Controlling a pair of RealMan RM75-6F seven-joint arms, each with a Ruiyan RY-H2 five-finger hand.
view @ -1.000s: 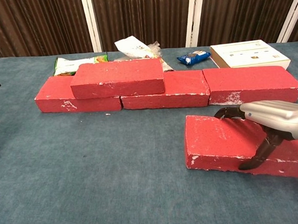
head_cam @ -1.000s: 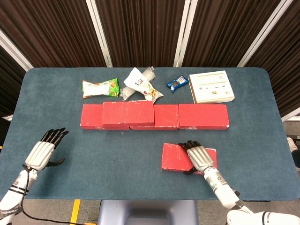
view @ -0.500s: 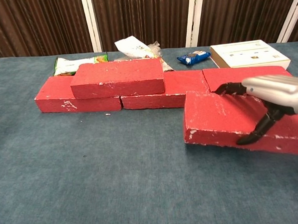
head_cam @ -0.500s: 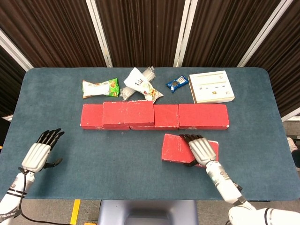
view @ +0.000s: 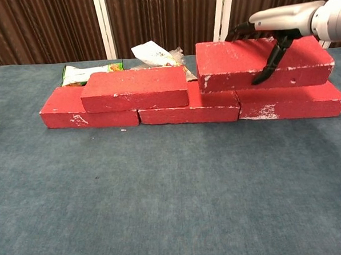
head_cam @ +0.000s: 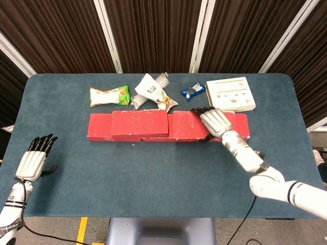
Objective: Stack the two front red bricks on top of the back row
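Observation:
The back row of red bricks (head_cam: 99, 127) (view: 89, 112) runs across the table's middle. One red brick (head_cam: 139, 123) (view: 134, 88) lies stacked on the row's left half. My right hand (head_cam: 215, 121) (view: 276, 22) grips a second red brick (head_cam: 188, 126) (view: 236, 64) from above, with its fingers over the far edge and its thumb on the near face. The held brick is level, over the row's middle and right bricks (view: 289, 103). I cannot tell whether it touches them. My left hand (head_cam: 33, 161) hovers open near the table's front left edge, holding nothing.
Behind the row lie a green snack bag (head_cam: 109, 95) (view: 90, 73), a white plastic packet (head_cam: 152, 92) (view: 155, 53), a small blue packet (head_cam: 193, 91) and a flat white box (head_cam: 230, 94). Blue cloth (head_cam: 153, 173) covers the table in front of the row.
My right hand lifted the front brick off the table and carried it back and up over the row's right half. My left hand drew back toward the table's front left edge.

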